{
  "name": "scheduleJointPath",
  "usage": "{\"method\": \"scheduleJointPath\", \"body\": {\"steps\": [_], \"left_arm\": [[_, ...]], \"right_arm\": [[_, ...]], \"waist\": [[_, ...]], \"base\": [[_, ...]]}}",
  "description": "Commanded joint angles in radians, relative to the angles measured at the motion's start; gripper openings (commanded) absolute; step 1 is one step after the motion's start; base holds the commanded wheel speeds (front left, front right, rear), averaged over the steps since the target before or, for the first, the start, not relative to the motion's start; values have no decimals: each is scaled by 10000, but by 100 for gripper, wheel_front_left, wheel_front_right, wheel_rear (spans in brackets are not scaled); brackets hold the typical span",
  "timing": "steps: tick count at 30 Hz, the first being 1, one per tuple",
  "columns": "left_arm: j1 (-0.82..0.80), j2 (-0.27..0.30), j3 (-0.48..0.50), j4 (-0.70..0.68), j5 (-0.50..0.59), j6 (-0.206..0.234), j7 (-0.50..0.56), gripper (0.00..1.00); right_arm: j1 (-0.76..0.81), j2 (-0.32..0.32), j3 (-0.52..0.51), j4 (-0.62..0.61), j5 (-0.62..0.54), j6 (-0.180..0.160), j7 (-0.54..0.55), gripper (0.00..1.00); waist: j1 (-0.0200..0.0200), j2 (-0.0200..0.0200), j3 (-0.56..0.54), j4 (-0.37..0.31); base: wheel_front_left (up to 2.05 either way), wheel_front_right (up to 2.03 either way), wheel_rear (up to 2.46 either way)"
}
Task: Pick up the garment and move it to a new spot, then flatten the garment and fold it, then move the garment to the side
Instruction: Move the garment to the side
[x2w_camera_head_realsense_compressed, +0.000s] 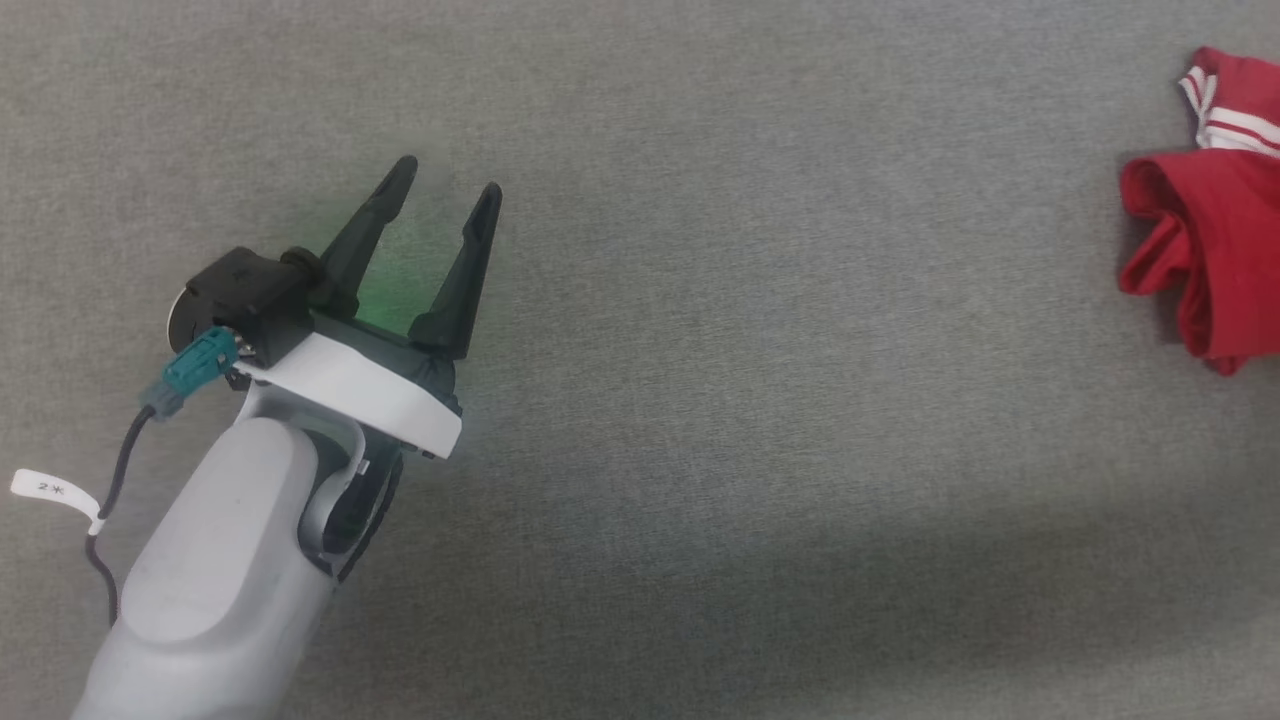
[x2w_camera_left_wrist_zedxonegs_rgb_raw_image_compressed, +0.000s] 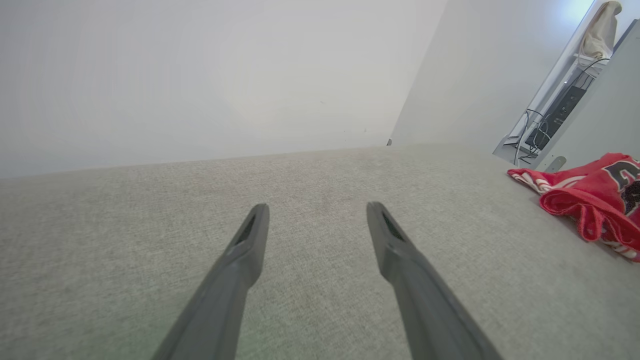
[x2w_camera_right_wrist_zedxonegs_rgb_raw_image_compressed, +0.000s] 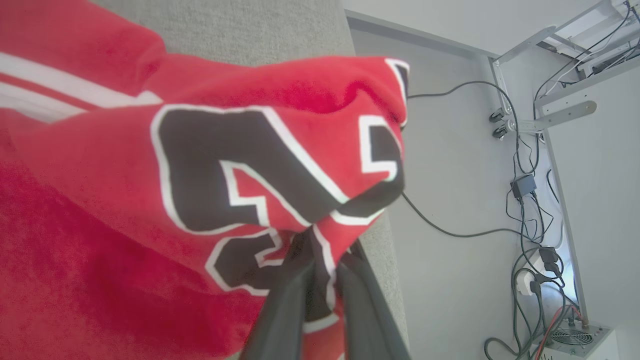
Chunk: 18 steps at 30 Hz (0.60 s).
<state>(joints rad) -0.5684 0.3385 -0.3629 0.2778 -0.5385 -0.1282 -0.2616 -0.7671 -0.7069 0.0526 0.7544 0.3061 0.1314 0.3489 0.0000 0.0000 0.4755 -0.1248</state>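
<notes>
Right fingers (x2w_camera_right_wrist_zedxonegs_rgb_raw_image_compressed: 367, 320) sit closest of all, and they are pinched shut on a fold of the red shirt (x2w_camera_right_wrist_zedxonegs_rgb_raw_image_compressed: 150, 200). Red cloth with big black letters (x2w_camera_right_wrist_zedxonegs_rgb_raw_image_compressed: 200, 160) edged in white bunches up just past their tips. White stripes show at the top left of that view. Beside the shirt is the edge of the grey bench (x2w_camera_right_wrist_zedxonegs_rgb_raw_image_compressed: 260, 25). Below it are the pale floor (x2w_camera_right_wrist_zedxonegs_rgb_raw_image_compressed: 450, 175) and a tangle of black cables (x2w_camera_right_wrist_zedxonegs_rgb_raw_image_compressed: 545, 255).

From the head, the shirt (x2w_camera_head_realsense_compressed: 1215, 260) is a crumpled heap at the far right side of the bench (x2w_camera_head_realsense_compressed: 750, 400), partly cut off by the picture's edge. A bit of red and white striped trim (x2w_camera_head_realsense_compressed: 1225, 115) pokes out on top.

Left fingers (x2w_camera_head_realsense_compressed: 462, 270) are far from the shirt, over the other side of the bench. They are spread wide apart and hold nothing. They point up and a little to the right. Behind them is the pale grey arm (x2w_camera_head_realsense_compressed: 220, 560), with a teal plug (x2w_camera_head_realsense_compressed: 195, 365) and a small white tag (x2w_camera_head_realsense_compressed: 50, 490) on a black wire. A faint green glow lies on the bench between the fingers.

From the left wrist, the left fingers (x2w_camera_left_wrist_zedxonegs_rgb_raw_image_compressed: 232, 280) reach out over the grey bench (x2w_camera_left_wrist_zedxonegs_rgb_raw_image_compressed: 325, 175). The shirt (x2w_camera_left_wrist_zedxonegs_rgb_raw_image_compressed: 585, 200) lies off to the right, well apart from them. A white wall (x2w_camera_left_wrist_zedxonegs_rgb_raw_image_compressed: 200, 75) stands behind the bench.
</notes>
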Motion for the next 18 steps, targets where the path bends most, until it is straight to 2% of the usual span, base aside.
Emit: {"method": "scheduleJointPath", "body": {"steps": [1, 6, 7, 8, 9, 10, 11, 18], "left_arm": [[-171, 38, -19, 11, -38, -20, -42, 100], [-132, 60, 14, 92, -121, -20, -42, 100], [-77, 69, 31, 115, -137, -20, -42, 100], [-14, 58, 80, 115, -175, -20, -42, 100], [67, 49, 85, 113, -194, -20, -42, 100], [164, 68, 118, 122, -227, -20, -42, 100], [270, 76, 203, 159, -308, -20, -42, 100], [1139, 215, 642, 87, -868, -20, -42, 100]], "right_arm": [[-224, 70, 42, 274, -94, -15, -219, 0], [-647, 219, 255, 1239, -278, -15, -722, 0], [-753, 259, 319, 1360, -289, -15, -841, 9], [-868, 246, 358, 1477, -336, -15, -948, 30], [-914, 205, 467, 1578, -382, -15, -1057, 58], [-952, 258, 631, 1658, -337, -15, -1139, 93], [-1005, 302, 642, 1765, -216, -15, -1209, 100], [-970, 212, 1160, 2107, 32, -15, -1677, 100]], "waist": [[0, 0, 62, 82], [0, 0, -5, 217], [0, 0, -68, 235], [0, 0, -141, 248], [0, 0, -245, 270], [0, 0, -361, 281], [0, 0, -500, 284], [0, 0, -1683, 409]], "base": [[0, 0, 0], [0, 0, 0], [0, 0, 0], [0, 0, 0], [0, 0, 0], [0, 0, 0], [0, 0, 0], [0, 0, 0]]}}
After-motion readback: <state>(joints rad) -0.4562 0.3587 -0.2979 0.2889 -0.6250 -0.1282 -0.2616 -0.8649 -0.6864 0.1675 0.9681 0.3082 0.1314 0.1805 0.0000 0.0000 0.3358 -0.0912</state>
